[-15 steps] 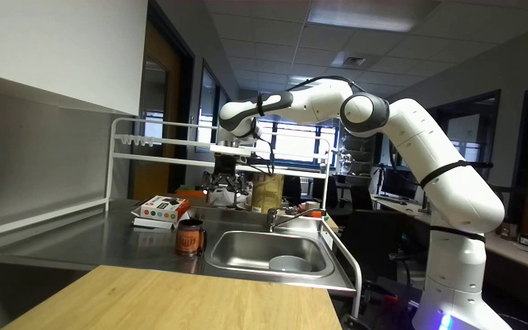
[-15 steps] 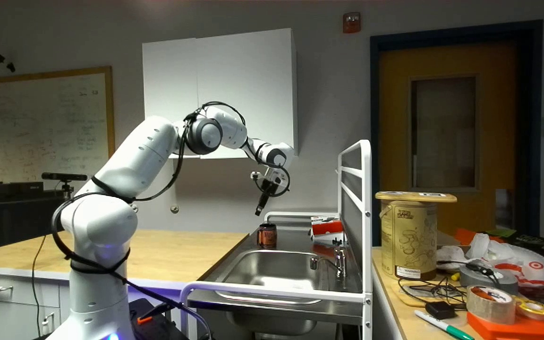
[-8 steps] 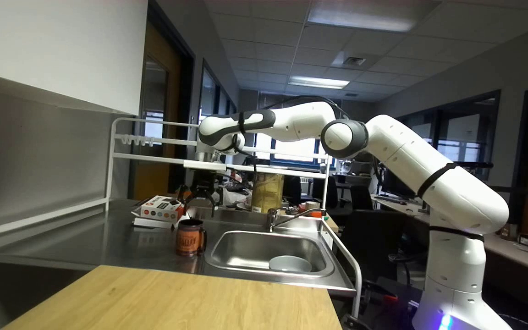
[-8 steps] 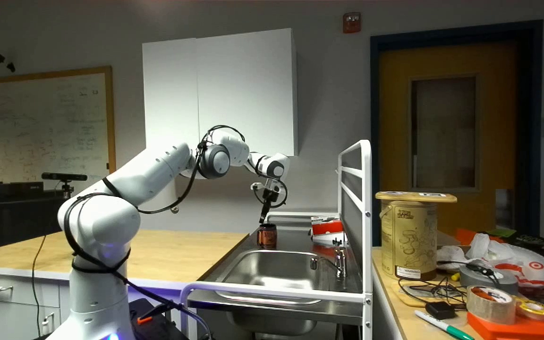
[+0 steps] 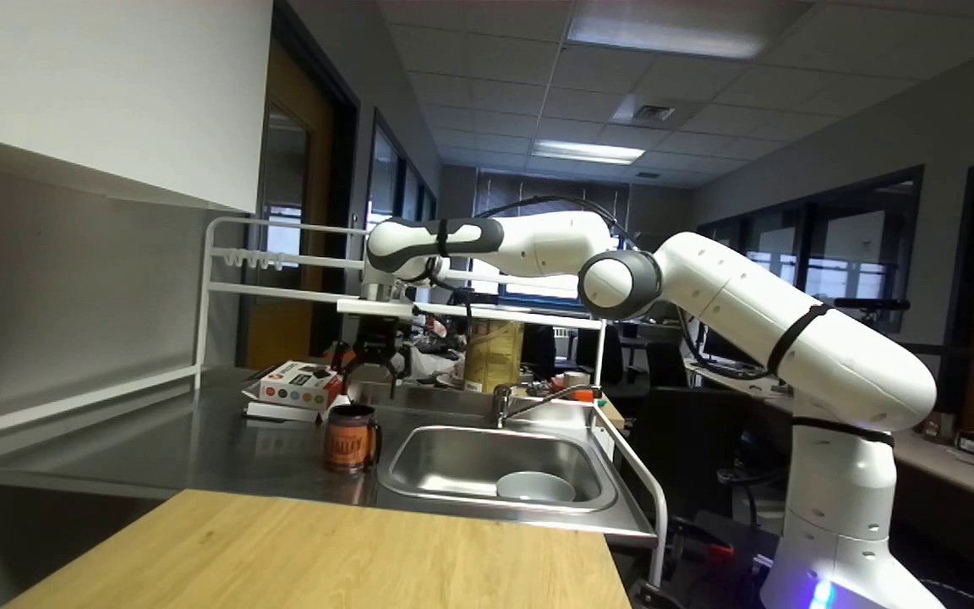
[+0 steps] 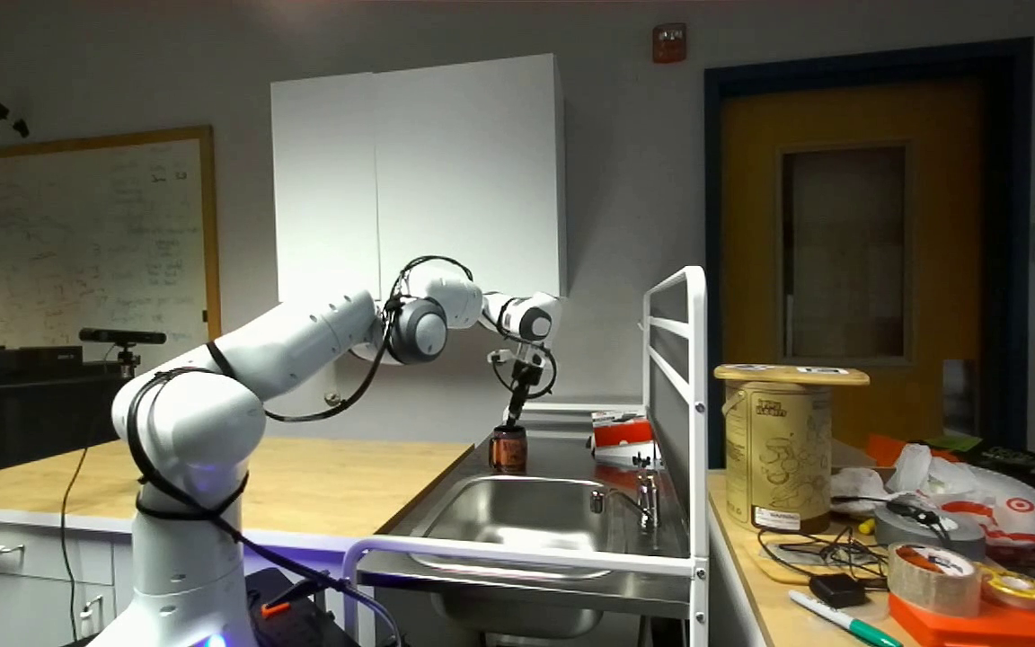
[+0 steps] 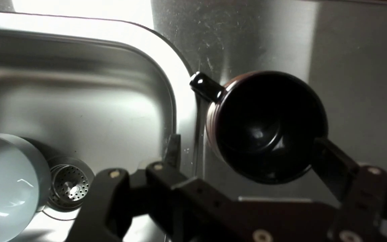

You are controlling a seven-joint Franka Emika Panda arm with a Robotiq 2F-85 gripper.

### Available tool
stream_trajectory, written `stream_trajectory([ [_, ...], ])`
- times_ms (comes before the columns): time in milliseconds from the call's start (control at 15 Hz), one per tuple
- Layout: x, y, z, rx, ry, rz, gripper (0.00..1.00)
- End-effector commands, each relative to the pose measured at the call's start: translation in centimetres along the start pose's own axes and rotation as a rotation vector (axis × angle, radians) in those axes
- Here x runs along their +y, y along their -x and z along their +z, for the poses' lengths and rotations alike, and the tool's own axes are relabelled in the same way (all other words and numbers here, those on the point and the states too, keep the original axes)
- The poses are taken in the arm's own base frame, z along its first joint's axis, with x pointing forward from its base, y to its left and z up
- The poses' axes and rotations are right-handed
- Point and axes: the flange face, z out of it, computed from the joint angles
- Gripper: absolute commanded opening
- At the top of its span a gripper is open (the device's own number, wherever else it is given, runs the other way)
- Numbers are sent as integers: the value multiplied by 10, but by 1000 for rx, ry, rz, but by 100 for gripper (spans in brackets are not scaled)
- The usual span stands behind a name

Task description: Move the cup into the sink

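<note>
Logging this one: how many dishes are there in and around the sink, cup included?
2: the cup, upright on the metal counter beside the sink, and a pale bowl inside the sink. More could be hidden from view.

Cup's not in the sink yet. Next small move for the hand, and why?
I'd probably nudge the hand toward the right of the wrist view before lowering it. It looks open, but in that view the finger on that side overlaps the rim of the cup, while the other finger stands clear of it. Going straight down might catch the rim.
</note>
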Motion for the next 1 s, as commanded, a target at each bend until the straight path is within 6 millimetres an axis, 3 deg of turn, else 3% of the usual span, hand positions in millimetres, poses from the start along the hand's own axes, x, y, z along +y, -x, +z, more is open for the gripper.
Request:
stream_trajectory([
  [0, 3, -6, -17, 18, -7, 44, 100],
  [200, 10, -15, -11, -20, 3, 66, 100],
  [467, 18, -26, 21, -101, 62, 95, 100],
  [800, 20, -21, 58, -165, 139, 96, 100],
  [867, 20, -20, 63, -168, 149, 96, 75],
  [933, 20, -19, 66, -169, 159, 97, 75],
])
